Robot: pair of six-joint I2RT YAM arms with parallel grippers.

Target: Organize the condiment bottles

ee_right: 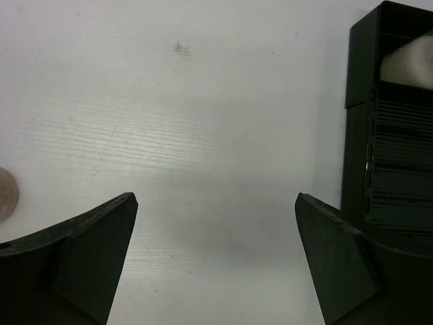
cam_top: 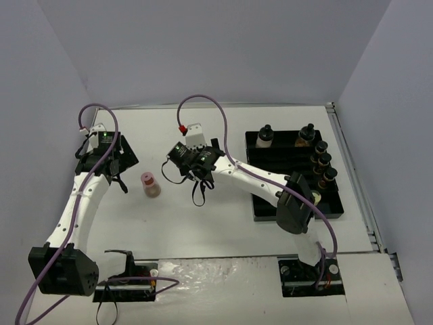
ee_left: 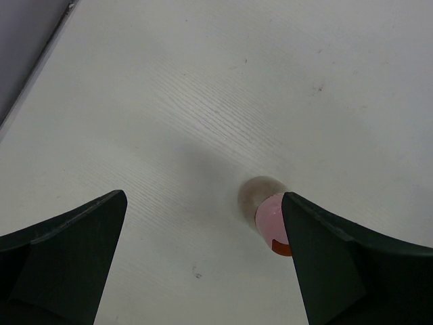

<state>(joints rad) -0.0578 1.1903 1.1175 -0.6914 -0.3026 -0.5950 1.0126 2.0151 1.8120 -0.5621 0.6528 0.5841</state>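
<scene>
A pink-capped jar [cam_top: 150, 184] stands alone on the white table between the two arms. In the left wrist view it [ee_left: 269, 215] sits just ahead of my right finger, partly hidden by it. My left gripper [cam_top: 118, 180] [ee_left: 203, 196] is open and empty, a little left of the jar. My right gripper [cam_top: 203, 175] [ee_right: 215, 198] is open and empty over bare table, right of the jar. Five black-capped jars stand in the black slotted tray [cam_top: 270, 196]: two at the back [cam_top: 264, 135] [cam_top: 305, 135] and three down the right side [cam_top: 324, 161]. A pale-yellow cap [cam_top: 315, 198] shows behind the right arm.
The tray's left end [ee_right: 392, 169] fills the right edge of the right wrist view, with something pale [ee_right: 409, 61] in its top slot. A round brownish edge [ee_right: 5, 193] shows at that view's left margin. Grey walls stand close behind and beside the table.
</scene>
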